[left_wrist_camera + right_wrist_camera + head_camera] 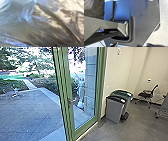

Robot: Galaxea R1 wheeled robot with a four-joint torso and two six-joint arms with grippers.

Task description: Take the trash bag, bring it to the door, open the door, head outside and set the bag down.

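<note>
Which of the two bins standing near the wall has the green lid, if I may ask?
The rear bin, partly hidden by the front bin, has the green lid; the front bin has a black one.

Bins [114, 111] stand beside the glass door [70, 113], leaving free floor [140, 119] near a chair [147, 94].

The jointed bar [107, 24] (right wrist view) meets the dark plate [145, 23].
</note>
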